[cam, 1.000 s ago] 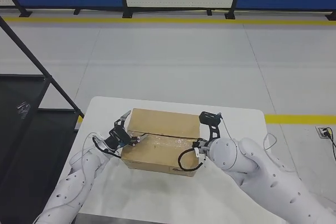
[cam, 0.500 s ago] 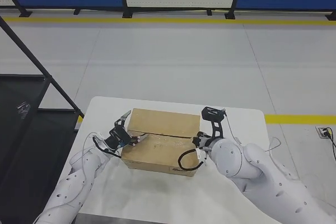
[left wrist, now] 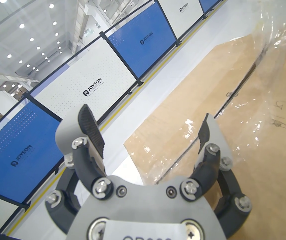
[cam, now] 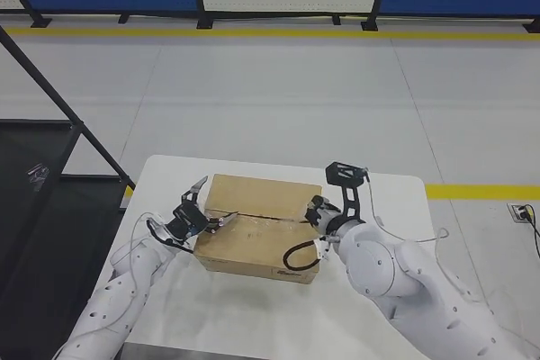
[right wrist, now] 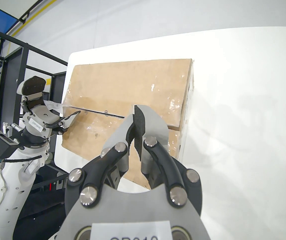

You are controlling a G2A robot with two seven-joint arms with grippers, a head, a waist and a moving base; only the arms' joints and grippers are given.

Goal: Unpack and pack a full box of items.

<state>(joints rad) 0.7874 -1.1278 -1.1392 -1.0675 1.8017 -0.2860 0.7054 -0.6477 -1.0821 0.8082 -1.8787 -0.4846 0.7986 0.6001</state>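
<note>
Cardboard box [cam: 252, 193] unmoved; right fingers [right wrist: 154, 123] pressed together, shifted; left fingers [left wrist: 91, 128] spread.

Bright, even light falls from above; rows of round ceiling lamps [left wrist: 21, 26] show as hard white dots in the left wrist view. The clear tape [left wrist: 270, 36] across the box [left wrist: 198, 93] throws back white glare there, and smaller glints in the right wrist view. In the top view the counter [cam: 378, 193] is washed almost white, and the box's side toward 6 o'clock is a shade darker than its top. Both wrist views bend straight lines: the fence panels [left wrist: 143, 48] bow near the edges.
</note>
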